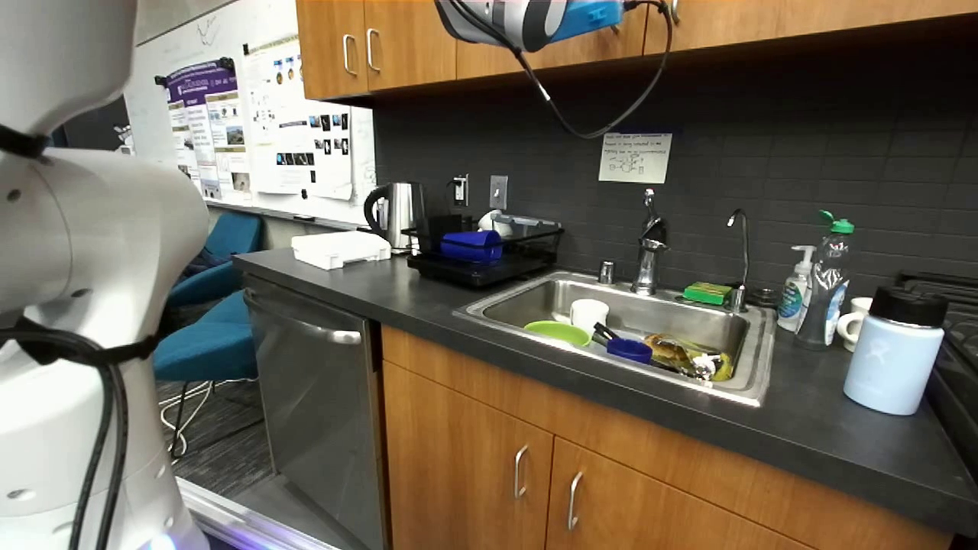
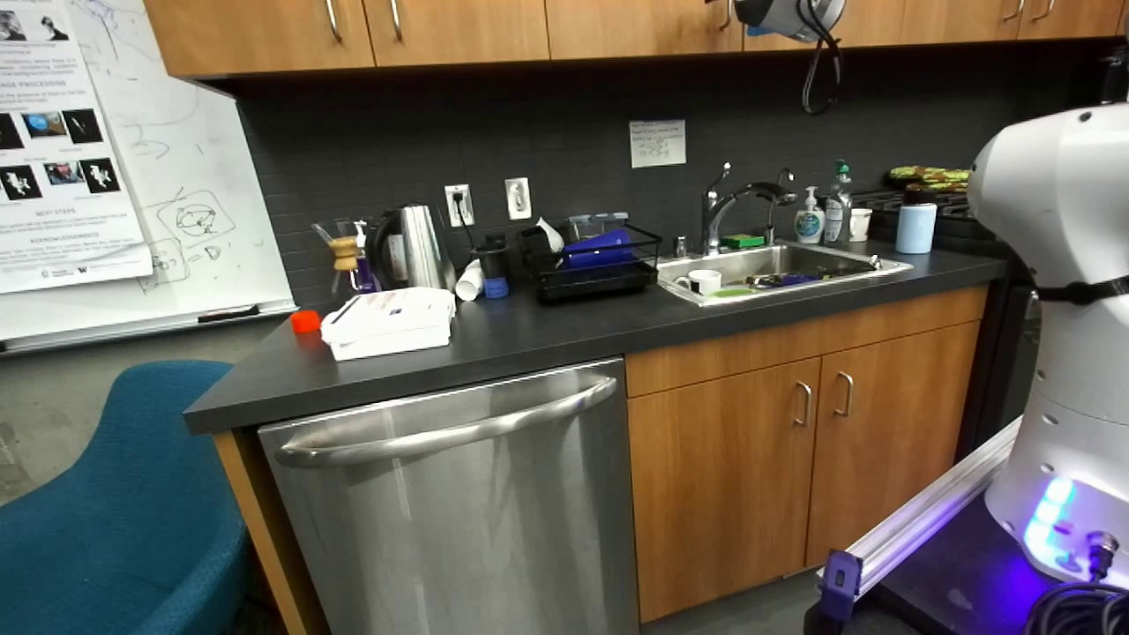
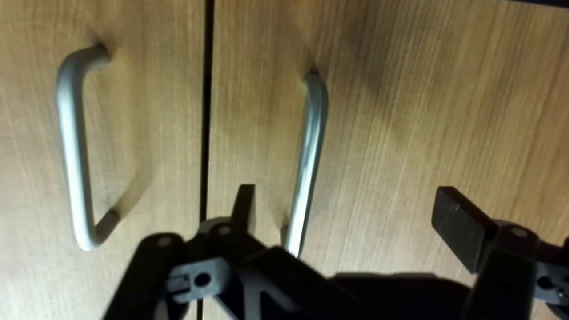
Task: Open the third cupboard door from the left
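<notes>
Exterior view shows third cupboard door [image 2: 644,26] closed, poster [image 2: 66,154] reading "NEXT STEPS".

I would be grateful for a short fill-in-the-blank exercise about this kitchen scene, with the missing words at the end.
1. The third cupboard door from the left is ____ (open/closed).
2. In the wrist view, ____ silver handles are visible.
3. There, the fingers of the hand are ____ (apart/together).
4. The light-blue bottle has a ____ lid.

Missing words: closed; two; apart; black.
</notes>
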